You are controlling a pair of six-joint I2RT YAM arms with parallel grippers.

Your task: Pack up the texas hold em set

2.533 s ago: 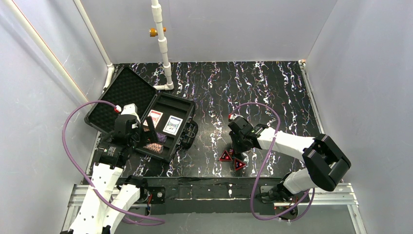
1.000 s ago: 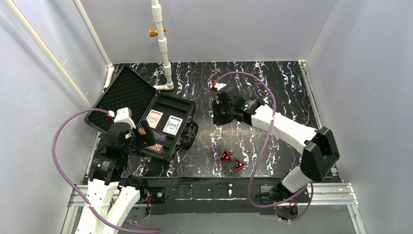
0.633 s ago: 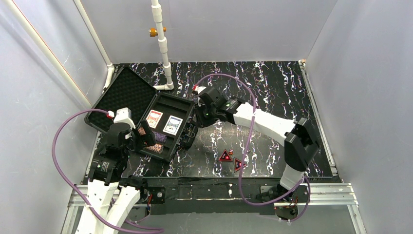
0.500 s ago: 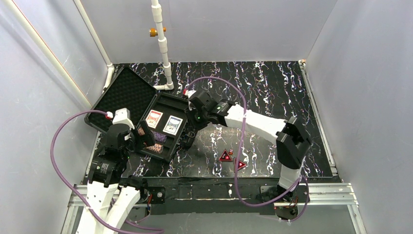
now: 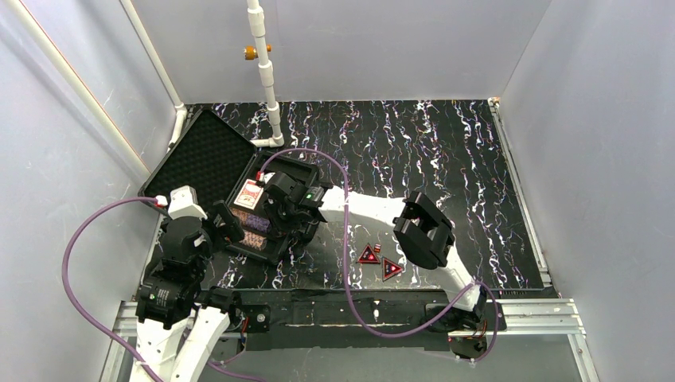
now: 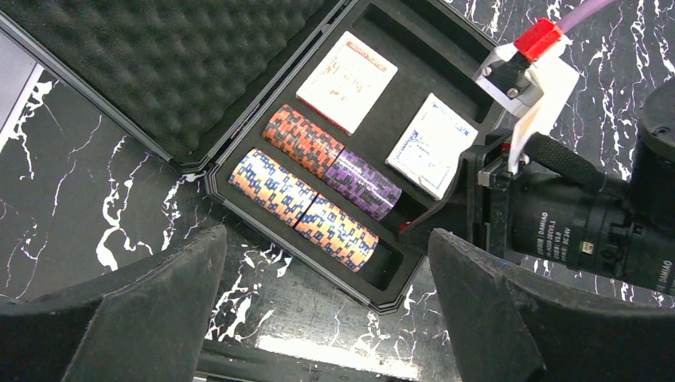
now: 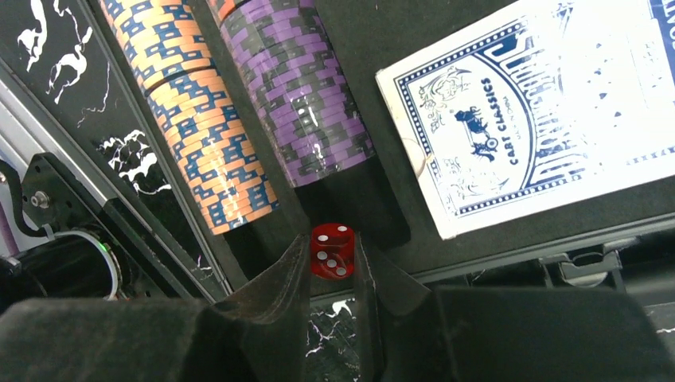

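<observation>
The black case point(image 5: 203, 155) lies open at the table's left, foam lid point(image 6: 159, 72) folded back. In its tray lie a red deck point(image 6: 346, 72), a blue deck point(image 7: 525, 119) and rows of chips: orange-and-blue point(image 7: 195, 119), purple point(image 7: 298, 103). My right gripper point(image 7: 332, 259) reaches over the tray point(image 5: 275, 213), shut on a tiny red die point(image 7: 332, 250) just above the empty end of the purple row's slot. My left gripper point(image 6: 326, 318) hangs open over the case's near corner, holding nothing. Two red triangles point(image 5: 368, 255) point(image 5: 391, 268) lie on the table.
A white pipe point(image 5: 267, 76) stands at the back behind the case lid. The right arm's forearm point(image 5: 362, 208) stretches low across the table from the right. A purple cable point(image 5: 334, 239) loops over the near middle. Grey walls enclose the black marbled table point(image 5: 446, 151).
The right arm has swung left from the table's middle to the case tray, carrying the die. The left arm has drawn back a little toward the near left.
</observation>
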